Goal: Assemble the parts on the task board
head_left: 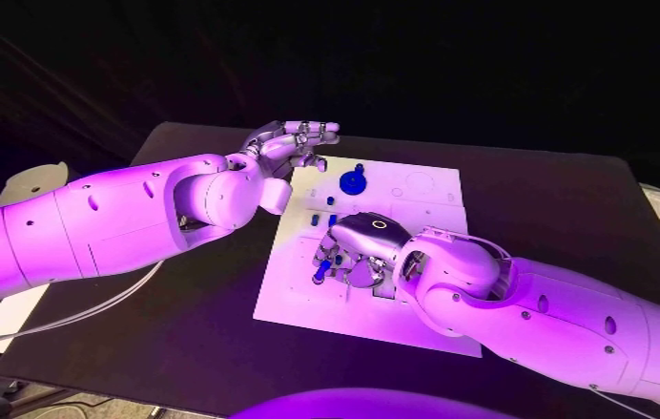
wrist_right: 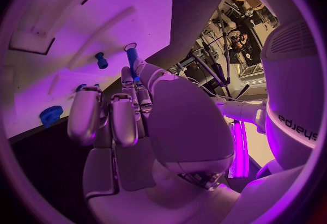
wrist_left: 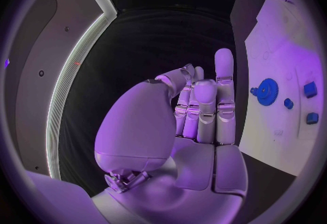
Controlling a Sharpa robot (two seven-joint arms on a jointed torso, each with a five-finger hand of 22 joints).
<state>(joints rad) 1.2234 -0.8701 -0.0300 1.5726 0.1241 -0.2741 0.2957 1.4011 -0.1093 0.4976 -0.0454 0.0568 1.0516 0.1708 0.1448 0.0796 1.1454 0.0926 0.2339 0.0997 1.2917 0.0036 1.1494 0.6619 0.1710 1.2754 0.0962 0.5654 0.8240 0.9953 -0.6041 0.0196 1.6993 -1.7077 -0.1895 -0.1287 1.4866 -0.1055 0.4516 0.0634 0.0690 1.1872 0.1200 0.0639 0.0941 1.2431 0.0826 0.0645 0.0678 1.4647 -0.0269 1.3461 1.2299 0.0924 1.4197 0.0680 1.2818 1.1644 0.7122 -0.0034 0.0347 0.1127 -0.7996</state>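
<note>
Right robot hand (head_left: 360,238): I see it pinching a peg (wrist_right: 131,55) over the board (head_left: 426,190).
Left robot hand (head_left: 292,140): empty, fingers together.
Progress: I judge early; gear (head_left: 354,184) seated, parts loose.

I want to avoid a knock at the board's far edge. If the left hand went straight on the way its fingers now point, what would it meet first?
Probably nothing: the left hand points past the task board corner over bare black table. The blue gear lies off to its side, though depth is unclear.
</note>
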